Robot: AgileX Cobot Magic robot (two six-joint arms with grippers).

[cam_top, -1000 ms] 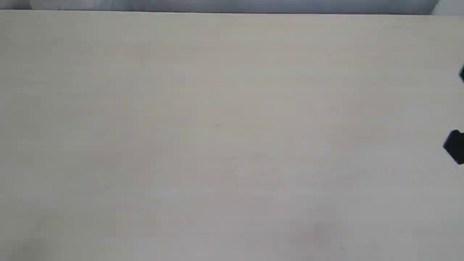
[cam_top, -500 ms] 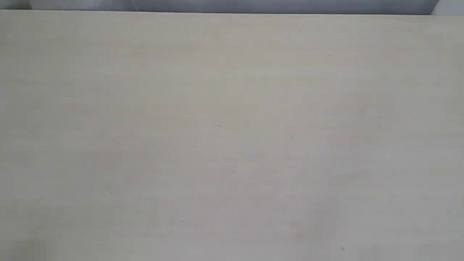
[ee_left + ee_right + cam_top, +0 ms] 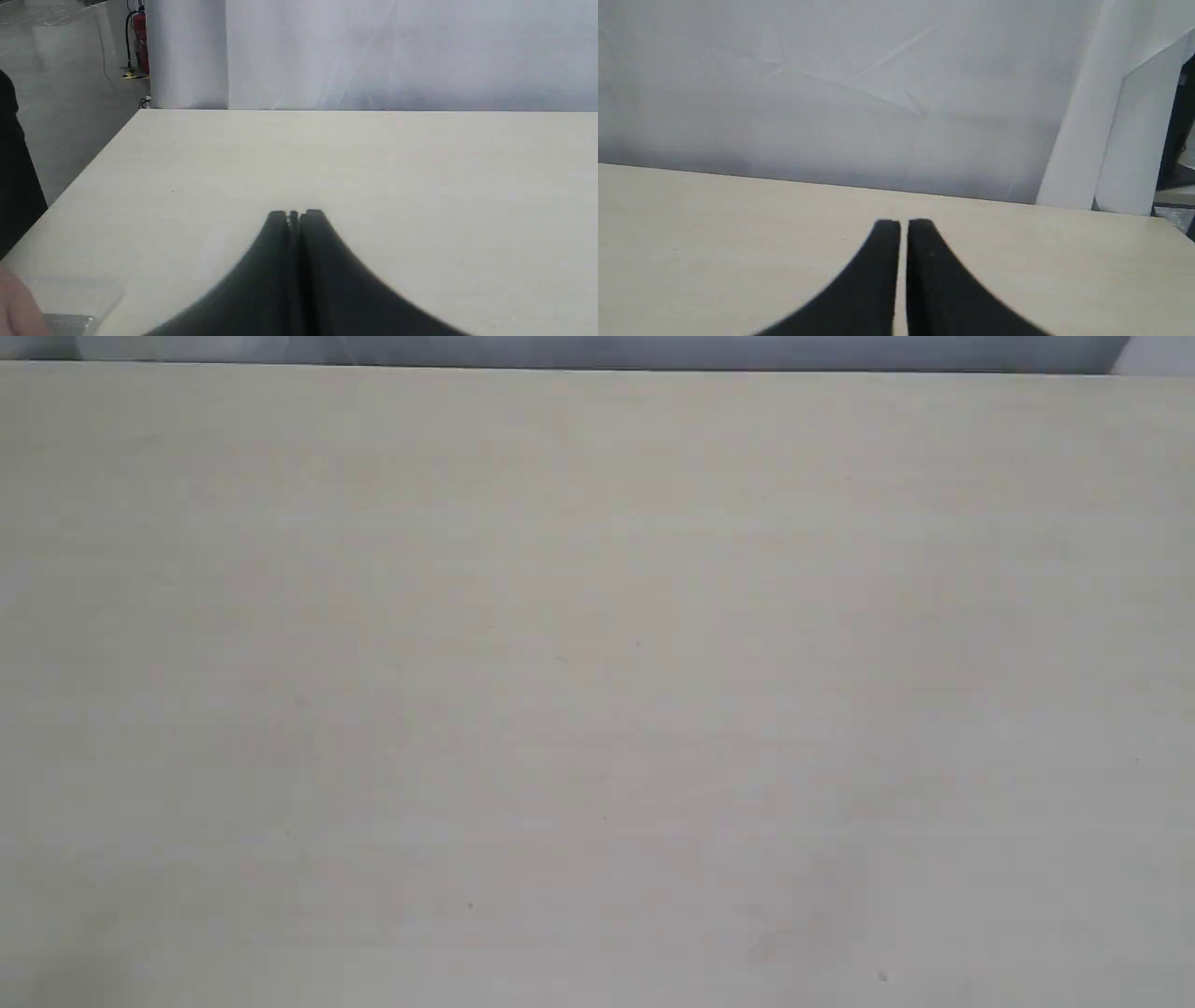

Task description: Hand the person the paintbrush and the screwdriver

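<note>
With neither the paintbrush nor the screwdriver visible on the pale worktop [image 3: 597, 691], the left gripper [image 3: 295, 214] and right gripper [image 3: 903, 223] hover closed and empty, apparently parked because both tools look already handed over.

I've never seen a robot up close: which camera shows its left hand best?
The left wrist view: the left hand is seen close up, black fingers pressed together above the table. The exterior view shows only tabletop, no hand. The right wrist view shows the right hand instead.
</note>
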